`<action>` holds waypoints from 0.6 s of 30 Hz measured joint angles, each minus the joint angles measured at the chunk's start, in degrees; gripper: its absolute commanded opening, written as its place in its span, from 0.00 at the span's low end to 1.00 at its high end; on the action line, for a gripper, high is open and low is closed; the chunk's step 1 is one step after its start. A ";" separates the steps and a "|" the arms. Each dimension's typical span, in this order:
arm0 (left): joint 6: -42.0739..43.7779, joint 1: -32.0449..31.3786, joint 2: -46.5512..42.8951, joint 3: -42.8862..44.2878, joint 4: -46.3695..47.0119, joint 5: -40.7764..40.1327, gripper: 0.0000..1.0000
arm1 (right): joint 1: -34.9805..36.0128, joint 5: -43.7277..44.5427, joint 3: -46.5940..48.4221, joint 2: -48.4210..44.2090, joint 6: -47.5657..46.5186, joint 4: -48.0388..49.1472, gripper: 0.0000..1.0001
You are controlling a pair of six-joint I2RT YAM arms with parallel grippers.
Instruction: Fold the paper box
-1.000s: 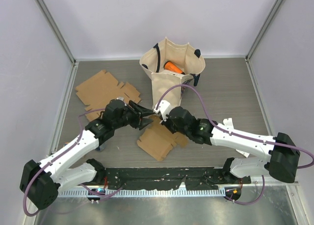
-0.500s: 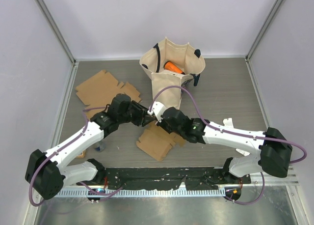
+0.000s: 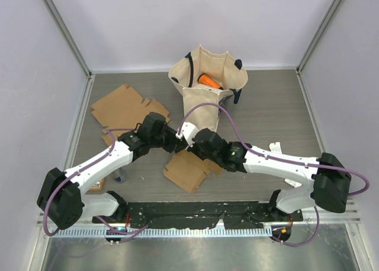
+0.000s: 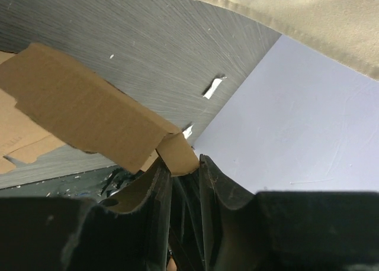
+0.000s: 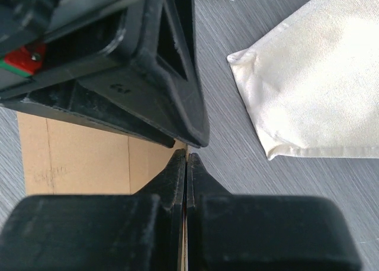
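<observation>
The paper box (image 3: 188, 169) lies near the middle of the bench (image 3: 278, 111), just in front of the point where the two arms meet. It is mostly a flat, cut cardboard blank. From above we see the creases and the notched edge, but no wall stands upright and no corner is closed.

In the left wrist view one long flap is raised off the surface and a small tab sticks out at its end. The left fingers (image 4: 157, 191) sit close on either side of that tab with a narrow gap between them. We cannot tell whether they already press it.

The right fingers (image 5: 173, 175) are pressed together, and a thin sliver of cardboard shows in the seam between them, so we judge that they pinch an edge of the box. The other arm's black fingers are almost touching them.

We judge the task to be early. One flap is lifted, while the side walls, the tabs and the closing folds all remain to be done.

A second cardboard blank (image 3: 121, 108) lies flat at the far left, well apart from the work. A cream tote bag (image 3: 207, 99) stands open at the far edge, with something orange (image 3: 208, 80) inside. The bench is grey with a brushed grain, scuffed in places. Pale, plain walls enclose it on three sides, with metal posts in the corners.
</observation>
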 measured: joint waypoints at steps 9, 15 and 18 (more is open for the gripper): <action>0.46 -0.61 0.98 0.98 0.07 -0.46 0.01 | 0.52 1.05 0.31 0.28 -0.28 -0.46 0.15; 0.94 -0.63 0.94 -1.77 3.15 -0.50 0.00 | 0.66 1.27 0.61 0.28 2.16 -1.97 0.43; 1.97 -0.63 0.22 -3.93 4.52 -1.44 0.00 | 0.92 1.70 2.27 0.28 7.26 -5.46 0.47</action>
